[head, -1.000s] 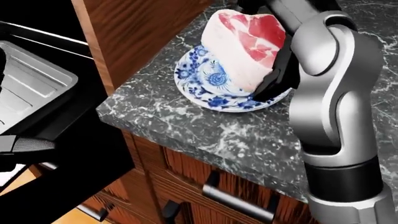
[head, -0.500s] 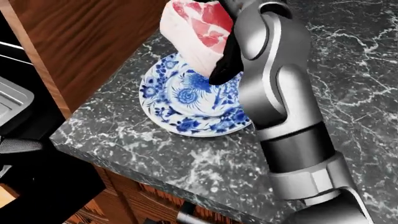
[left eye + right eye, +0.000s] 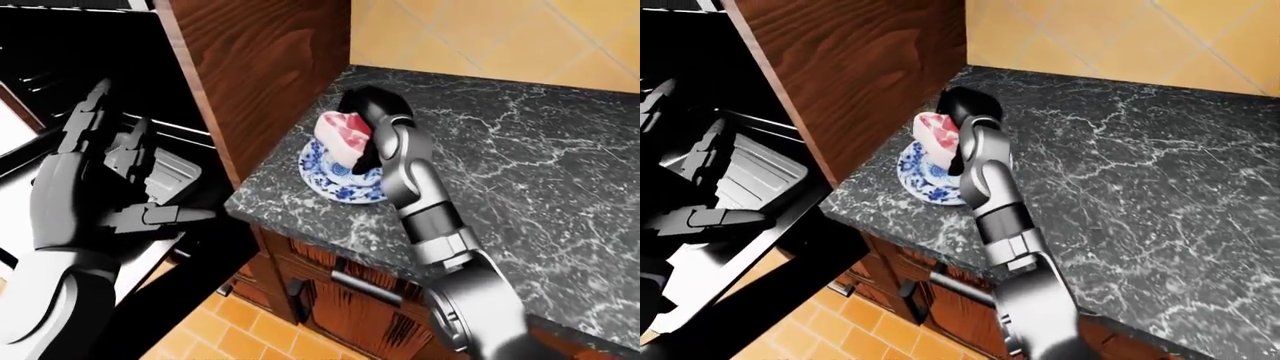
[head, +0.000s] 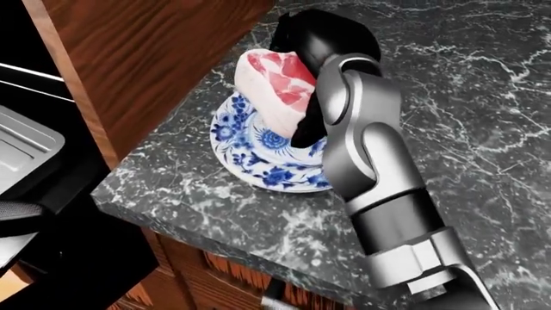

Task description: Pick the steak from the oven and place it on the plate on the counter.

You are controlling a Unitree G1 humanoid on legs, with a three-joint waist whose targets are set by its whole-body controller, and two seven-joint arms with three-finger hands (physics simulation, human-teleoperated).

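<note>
Steak over plate, bench corner.
My right robot hand [image 4: 303, 77] grips the raw steak [image 4: 274, 85], fingers closed round it, just above the blue-and-white plate [image 4: 250, 155] on the marble bench [image 4: 482, 97]. Left robot hand [image 3: 95, 187] is spread, empty, by the open oven [image 3: 60, 67] and its baking tray [image 4: 21, 152].

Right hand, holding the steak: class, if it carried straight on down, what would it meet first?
Most likely the blue-and-white plate. The right hand holds the steak tilted just above it, on the marble counter. Whether the steak already touches the plate is unclear.
</note>
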